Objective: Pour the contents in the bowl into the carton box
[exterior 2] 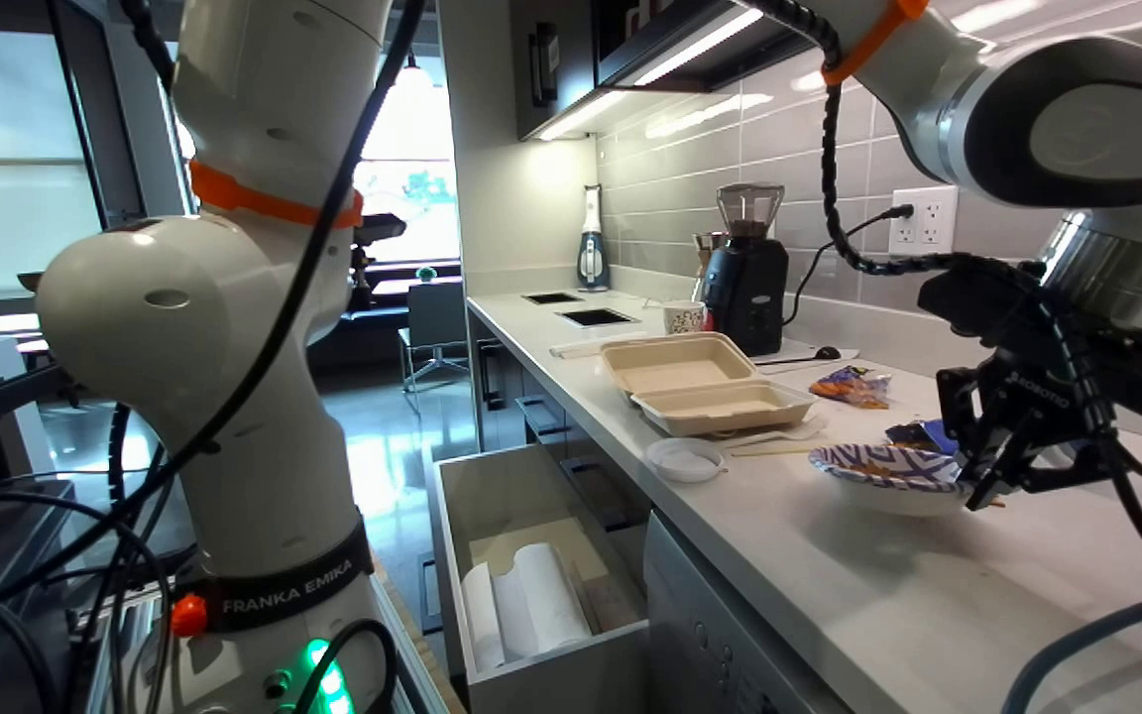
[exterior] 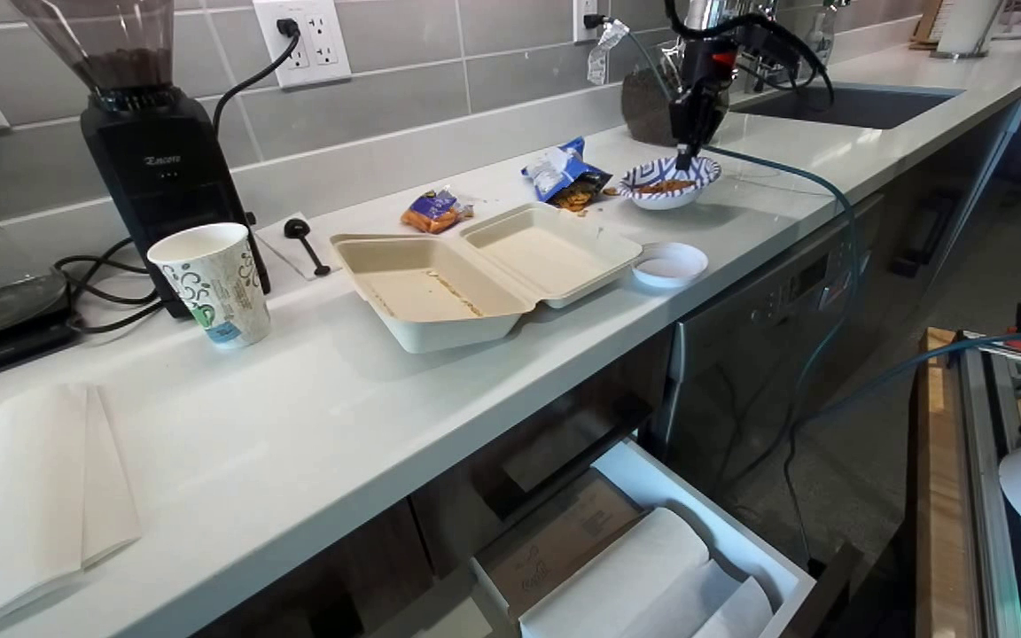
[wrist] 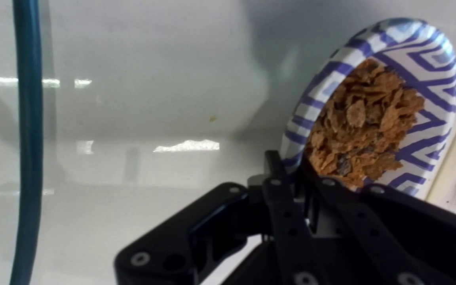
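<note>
Near the carton box [exterior: 553,252] but apart from it, the gripper [wrist: 291,167] pinches the bowl [wrist: 437,103] of flakes [wrist: 364,126] by the rim on the side away from the box, so the coming carry should run bowl-first.

At the single black claw [wrist: 291,168], one round blue-and-white patterned bowl [wrist: 430,126] is counted, with one heap of brownish-orange flakes [wrist: 364,122] inside. Near the claw are seen one crinkled blue snack packet [exterior: 555,173] and one shallow round white dish [exterior: 670,266]; farther from it, a second, purple-and-orange snack packet [exterior: 437,213] and one beige hinged clamshell carton box [exterior: 484,270]. Well apart from the claw, one white patterned paper cup [exterior: 214,283], one black coffee grinder [exterior: 160,182] and one black scoop [exterior: 298,229] are counted.
</note>
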